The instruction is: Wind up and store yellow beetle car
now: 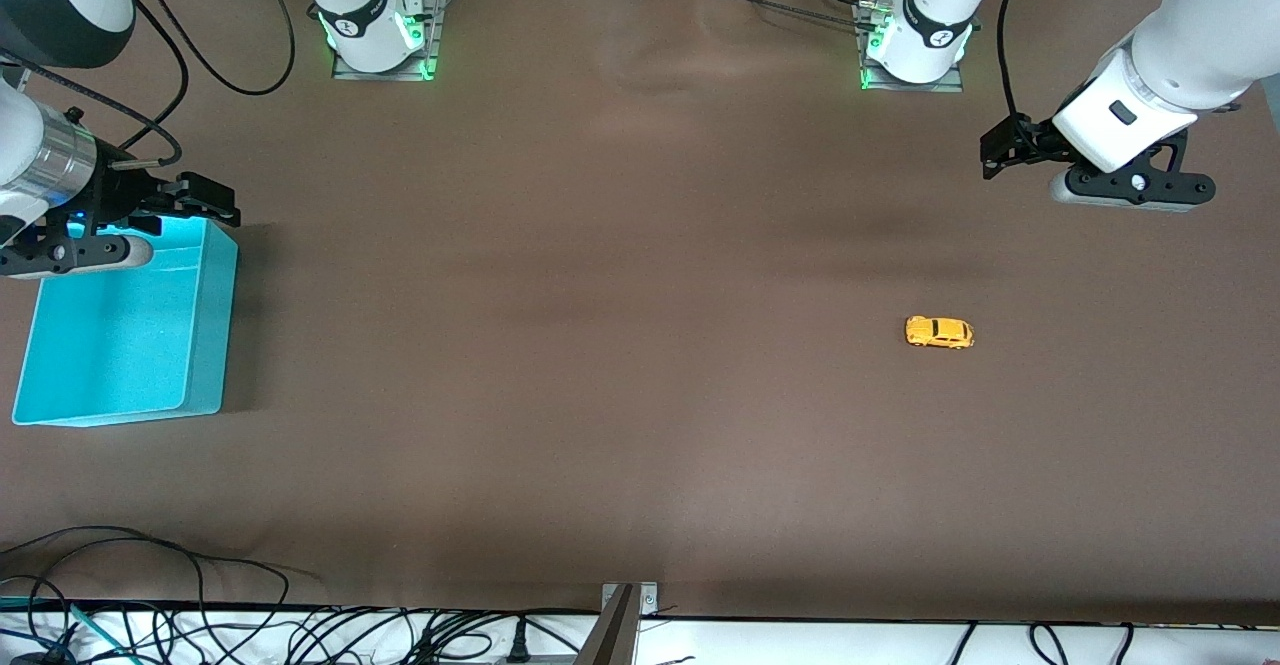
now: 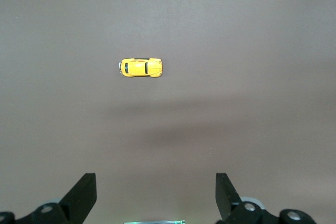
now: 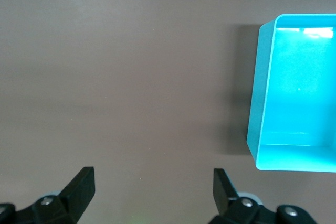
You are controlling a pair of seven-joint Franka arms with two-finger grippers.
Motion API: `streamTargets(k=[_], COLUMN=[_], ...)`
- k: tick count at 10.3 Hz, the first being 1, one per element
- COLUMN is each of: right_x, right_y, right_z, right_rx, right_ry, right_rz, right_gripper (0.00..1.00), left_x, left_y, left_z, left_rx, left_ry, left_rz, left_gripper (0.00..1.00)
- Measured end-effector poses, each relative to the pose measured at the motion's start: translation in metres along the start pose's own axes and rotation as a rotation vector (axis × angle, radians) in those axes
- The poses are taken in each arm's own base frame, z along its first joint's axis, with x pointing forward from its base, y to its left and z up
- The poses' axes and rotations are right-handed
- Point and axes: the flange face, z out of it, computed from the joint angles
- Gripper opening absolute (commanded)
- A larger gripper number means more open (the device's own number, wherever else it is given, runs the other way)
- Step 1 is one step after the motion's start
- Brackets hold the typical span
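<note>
Brown tabletop (image 1: 640,345), bare over most of its surface, with a loose run of black cables (image 1: 200,625) along the edge nearest the front camera. Two white arm bases (image 1: 370,20) stand at the top of the front view, each lit green at its foot. Turquoise bin (image 1: 205,345) sits at the right arm's end of the tabletop, upright, open side up, nothing visible inside it; the right wrist view shows its rim and inner walls (image 3: 268,103) from above. Right end effector (image 1: 205,200) hangs in the air over the bin's edge that lies farthest from the front camera; its two black fingers (image 3: 81,184) stand wide apart with nothing between them, bare tabletop below them in the wrist view. Left end effector (image 1: 1005,150) hangs over bare tabletop at the left arm's end, also spread wide and holding nothing; its fingers (image 2: 84,190) frame an empty gap. Yellow beetle car (image 1: 939,332) rests on its wheels on the tabletop toward the left arm's end, well apart from the bin and nearer to the front camera than the spot under the left end effector. In the left wrist view the car (image 2: 140,67) lies clear of the fingers, untouched, its long axis running along the length of the tabletop.
</note>
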Motion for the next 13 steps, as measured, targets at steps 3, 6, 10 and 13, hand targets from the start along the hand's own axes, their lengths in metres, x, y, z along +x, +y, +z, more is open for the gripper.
streamTargets(k=[3,6,10,13], right_x=[-0.003,-0.005,-0.006,-0.007], right_y=[0.002,0.002,0.002,0.002], right_z=[0.002,0.001,0.002,0.002], right_rx=[-0.011,-0.017,-0.018,-0.017], right_ry=[-0.031,-0.038,-0.049,-0.057], right_rz=[0.001,0.001,0.002,0.002], right_gripper=[1.0,1.0,1.0,1.0], left_x=[0.001,0.002,0.012,0.034], left_y=[-0.001,-0.002,-0.009,-0.025], left_z=[0.002,0.004,0.019,0.037], left_rx=[-0.001,-0.001,-0.008,-0.028], left_ry=[-0.004,-0.01,-0.038,-0.046], left_rz=[-0.002,-0.003,0.061,0.228], left_gripper=[1.0,1.0,1.0,1.0])
